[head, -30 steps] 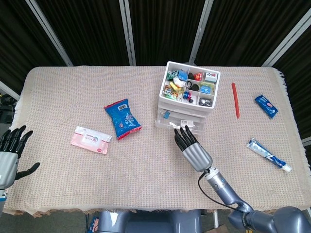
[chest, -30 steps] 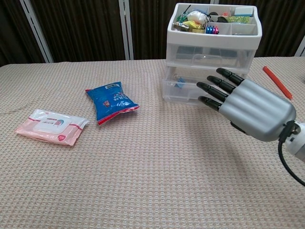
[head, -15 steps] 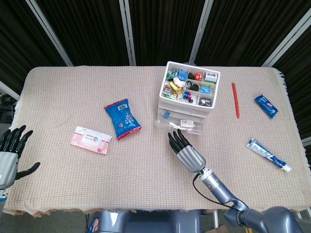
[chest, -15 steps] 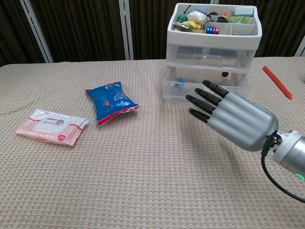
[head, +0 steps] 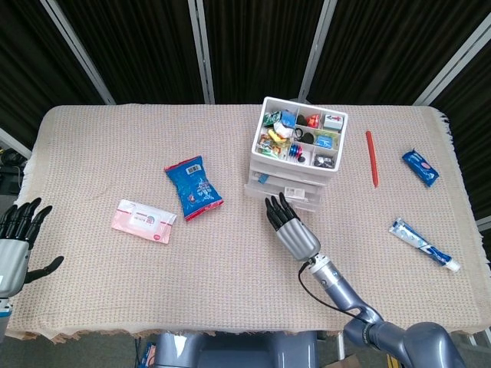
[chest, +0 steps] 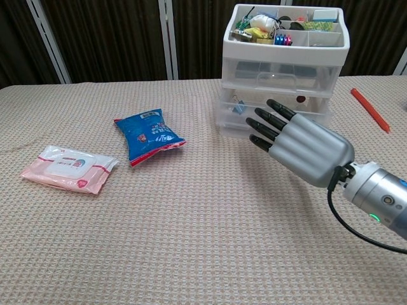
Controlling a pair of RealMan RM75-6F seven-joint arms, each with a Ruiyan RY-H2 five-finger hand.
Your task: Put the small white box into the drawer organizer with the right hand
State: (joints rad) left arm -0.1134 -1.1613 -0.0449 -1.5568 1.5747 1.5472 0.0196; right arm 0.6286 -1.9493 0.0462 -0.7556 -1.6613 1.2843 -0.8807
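The right hand (head: 293,228) is released, its fingers (chest: 267,124) stretched out just in front of the lower drawers of the drawer organizer (head: 295,153), holding nothing. A small white box (head: 333,121) sits in a top compartment at the far right corner. The left hand (head: 15,238) waits open at the near left table edge. Wide free cloth lies between them. A blue snack bag (head: 193,188) and pink wipes pack (head: 143,220) lie left; a red pen (head: 371,157), blue bar (head: 420,166) and tube (head: 423,244) lie right. The beige tablecloth (head: 115,146) stands before dark curtains.
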